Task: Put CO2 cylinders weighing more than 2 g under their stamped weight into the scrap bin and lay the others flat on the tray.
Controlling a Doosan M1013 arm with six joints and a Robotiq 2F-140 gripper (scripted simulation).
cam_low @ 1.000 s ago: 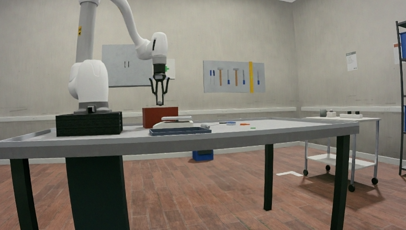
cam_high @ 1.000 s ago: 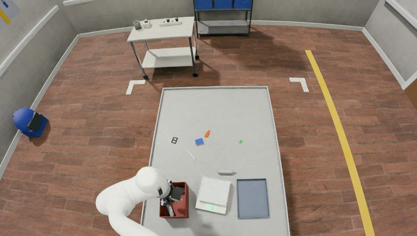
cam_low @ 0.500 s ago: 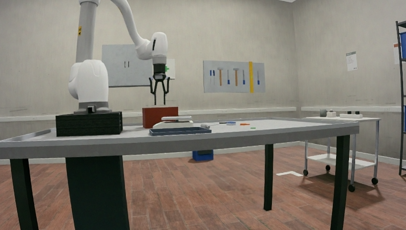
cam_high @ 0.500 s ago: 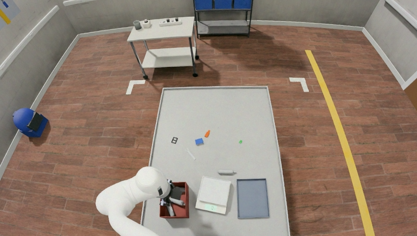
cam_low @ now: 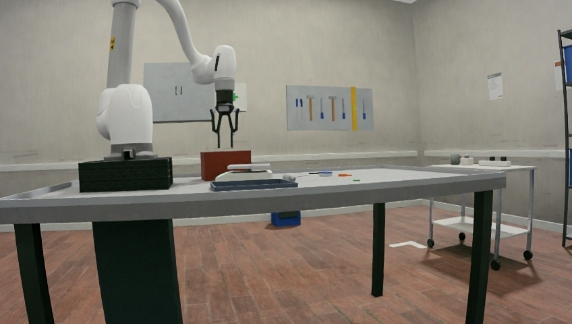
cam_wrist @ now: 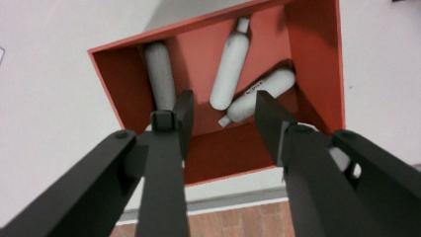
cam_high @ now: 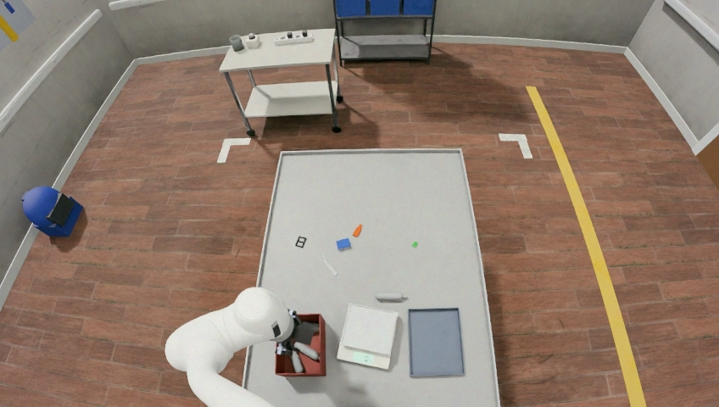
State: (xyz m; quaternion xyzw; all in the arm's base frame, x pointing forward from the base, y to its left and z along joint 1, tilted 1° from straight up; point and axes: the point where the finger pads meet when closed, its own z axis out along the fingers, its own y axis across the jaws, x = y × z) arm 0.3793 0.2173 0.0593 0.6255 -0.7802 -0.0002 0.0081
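My gripper (cam_high: pixel 288 348) (cam_low: pixel 224 144) (cam_wrist: pixel 224 107) is open and empty, hanging just above the red scrap bin (cam_high: pixel 321 348) (cam_low: pixel 224 162) (cam_wrist: pixel 316 54). Three white CO2 cylinders lie on the bin's floor: one at the left wall (cam_wrist: pixel 160 74), one in the middle (cam_wrist: pixel 231 64) and one slanted at the right (cam_wrist: pixel 259 94). Another cylinder (cam_high: pixel 391 297) (cam_low: pixel 289 176) lies flat on the table behind the scale (cam_high: pixel 368 332) (cam_low: pixel 245 166). The blue tray (cam_high: pixel 434 342) (cam_low: pixel 252 184) right of the scale holds nothing.
Small items lie mid-table: an orange piece (cam_high: pixel 357 230), a blue block (cam_high: pixel 343 243), a green bit (cam_high: pixel 414 244), a black frame (cam_high: pixel 300 242) and a white stick (cam_high: pixel 327 265). The arm's black base (cam_low: pixel 125 174) stands at the table's near left. A cart (cam_high: pixel 280 55) stands beyond the table.
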